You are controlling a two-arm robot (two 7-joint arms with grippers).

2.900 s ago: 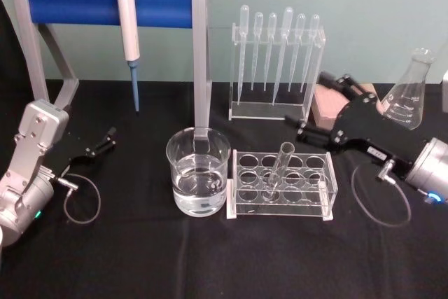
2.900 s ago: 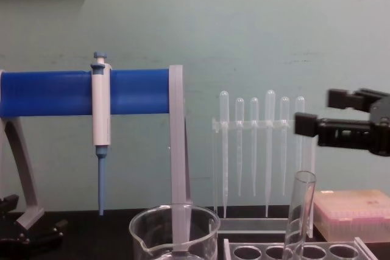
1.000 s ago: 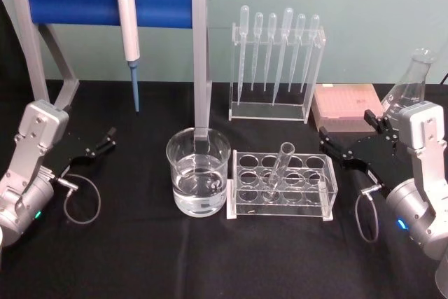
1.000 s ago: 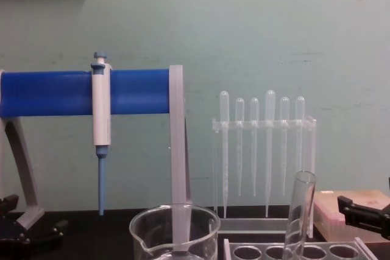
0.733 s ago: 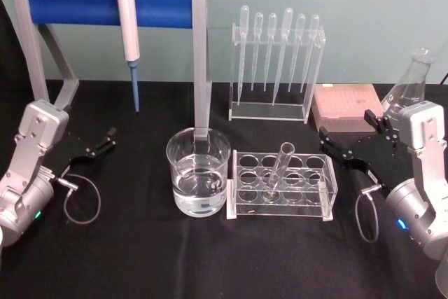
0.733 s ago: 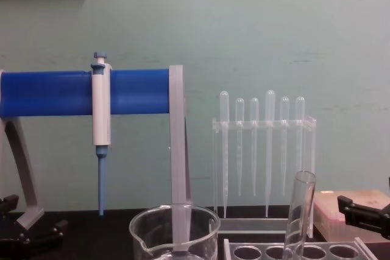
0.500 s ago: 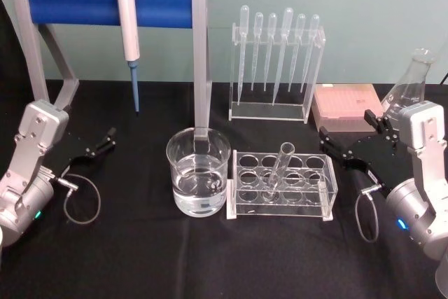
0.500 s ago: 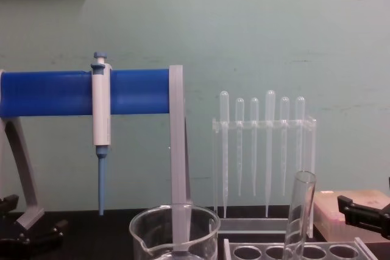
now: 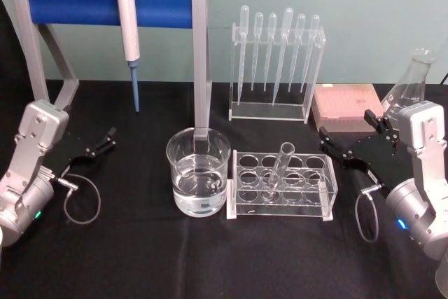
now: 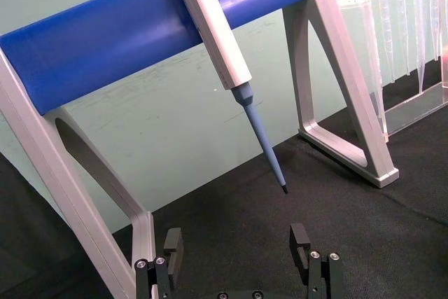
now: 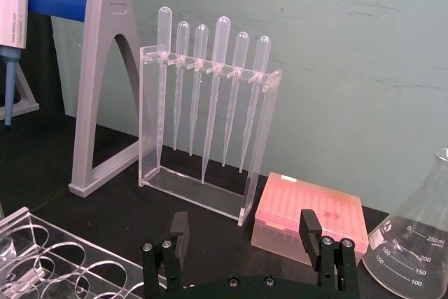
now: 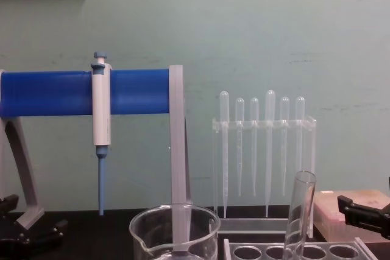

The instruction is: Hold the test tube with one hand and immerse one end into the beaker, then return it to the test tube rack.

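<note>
While the test tube [image 9: 276, 171] leans in its rack [image 9: 281, 185] at centre frame, the spread right claw [image 9: 348, 145] should pinch it high; left claw [image 9: 99, 145] idles, spread.

A table [image 9: 140, 257] covered in black cloth carries everything. At the back left stands a grey stand [image 9: 199, 54] with a blue bar, its feet on the cloth. At the back centre is a clear pipette rack [image 9: 274, 106] with 6 pipettes. Right of it lies a pink box [image 9: 343, 108], and a flask [image 9: 413, 85] stands at the far right. Nearer the front, a beaker [image 9: 198, 173] holding clear liquid sits just beside a clear tube rack [image 9: 280, 187]. A gripper is held over the cloth at each side, left gripper [image 9: 101, 143] and right gripper [image 9: 350, 146].
</note>
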